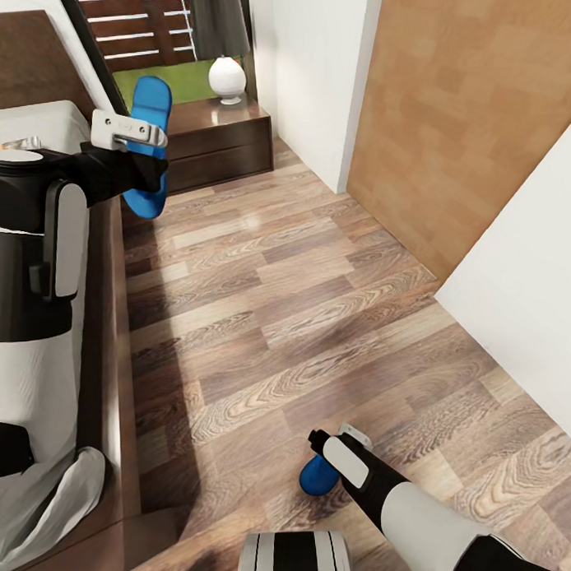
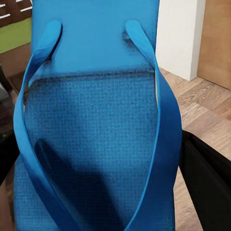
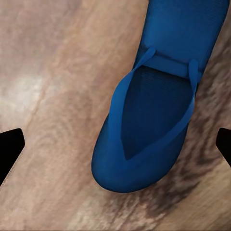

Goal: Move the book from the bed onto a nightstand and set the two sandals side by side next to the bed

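Holding one blue sandal [image 1: 149,142] up in the air, the left gripper [image 1: 137,151] is out in front of the robot, above the floor beside the bed [image 1: 33,130]. The sandal is clamped between the two fingers and hangs nearly upright, its long shape pointing up and down. In the left wrist view this sandal [image 2: 96,120] is very close, with its two blue straps running along the sides and black fingers [image 2: 207,183] pressed at its edges.

Behind the held sandal stands a dark brown nightstand [image 1: 223,144] with two drawers. A round white lamp [image 1: 226,78] sits on top of it. The nightstand is next to the bed's headboard, under a window with grass and a wooden fence outside.

The other sandal [image 1: 318,474] lies flat on the wood floor [image 1: 302,301], near the robot and well apart from the first one. The right gripper [image 1: 328,449] hangs just above it. In the right wrist view the sandal [image 3: 154,110] lies between the two black fingertips [image 3: 9,151], which are spread wide and do not touch it.

A white wall [image 1: 311,79] and a light wooden door [image 1: 460,106] are on the right side.
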You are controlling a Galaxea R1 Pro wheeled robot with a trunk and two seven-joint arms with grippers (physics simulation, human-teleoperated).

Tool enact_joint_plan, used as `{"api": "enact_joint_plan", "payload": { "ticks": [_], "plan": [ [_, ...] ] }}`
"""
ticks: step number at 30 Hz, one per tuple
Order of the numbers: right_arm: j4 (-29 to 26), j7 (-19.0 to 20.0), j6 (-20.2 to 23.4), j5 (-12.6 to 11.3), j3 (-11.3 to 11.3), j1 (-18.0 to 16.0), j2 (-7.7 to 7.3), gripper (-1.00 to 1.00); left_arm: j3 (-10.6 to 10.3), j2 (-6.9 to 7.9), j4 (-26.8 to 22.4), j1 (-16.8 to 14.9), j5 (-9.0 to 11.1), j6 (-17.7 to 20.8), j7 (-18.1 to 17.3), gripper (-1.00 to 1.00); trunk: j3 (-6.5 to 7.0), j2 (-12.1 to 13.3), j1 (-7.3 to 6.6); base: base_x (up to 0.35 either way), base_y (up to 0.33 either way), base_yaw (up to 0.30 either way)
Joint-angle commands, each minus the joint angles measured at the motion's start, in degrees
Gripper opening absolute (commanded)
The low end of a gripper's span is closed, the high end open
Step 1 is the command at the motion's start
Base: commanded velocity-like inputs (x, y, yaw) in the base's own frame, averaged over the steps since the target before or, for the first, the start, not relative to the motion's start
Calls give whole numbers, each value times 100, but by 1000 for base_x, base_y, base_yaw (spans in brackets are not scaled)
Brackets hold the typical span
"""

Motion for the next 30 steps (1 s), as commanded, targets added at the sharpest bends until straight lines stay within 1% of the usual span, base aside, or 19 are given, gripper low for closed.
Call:
{"api": "enact_joint_plan", "payload": {
  "ticks": [1, 12, 16, 30],
  "plan": [
    [-13, -38, 29, -5, 35, -5, -3, 100, -5, 6, -4, -5, 38, 27, 24, -100, -4, -2, -1, 0, 0, 0],
    [-56, -41, 29, -5, 31, -13, -8, 100, -4, 5, -4, -5, 40, 27, 24, -100, -4, -2, -1, 0, 0, 0],
    [-60, -45, 29, -5, 27, -13, -4, 100, -3, 7, -4, -5, 40, 27, 24, -100, -93, -7, 9, 0, 0, 0],
    [-58, -51, 31, -9, -34, -25, -4, 100, -7, 1, -4, -5, 41, 27, 24, -100, -93, -7, 9, 0, 0, 0]
  ]
}}
